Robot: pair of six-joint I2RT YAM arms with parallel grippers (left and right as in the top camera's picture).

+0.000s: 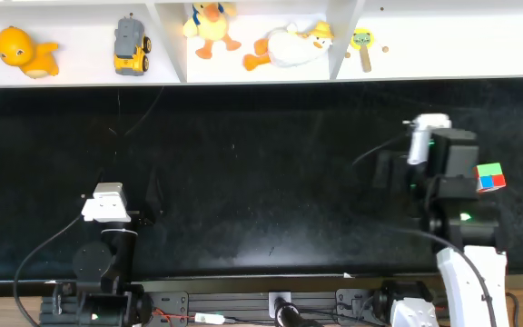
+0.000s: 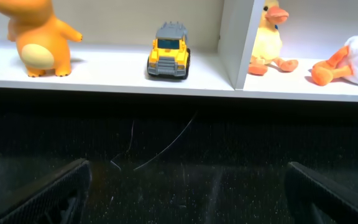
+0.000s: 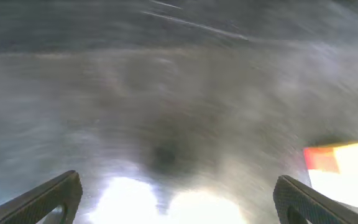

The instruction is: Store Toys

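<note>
One cube (image 3: pixel 345 172) just beside right hand (image 3: pixel 178 200)

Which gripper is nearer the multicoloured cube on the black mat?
Right. The right gripper is over the black mat with the multicoloured cube close beside it. The left gripper is far across the mat from the cube, facing the yellow truck.

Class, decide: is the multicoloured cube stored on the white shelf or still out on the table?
Out. The cube lies on the black table, near its right edge, well away from the white shelf.
</note>
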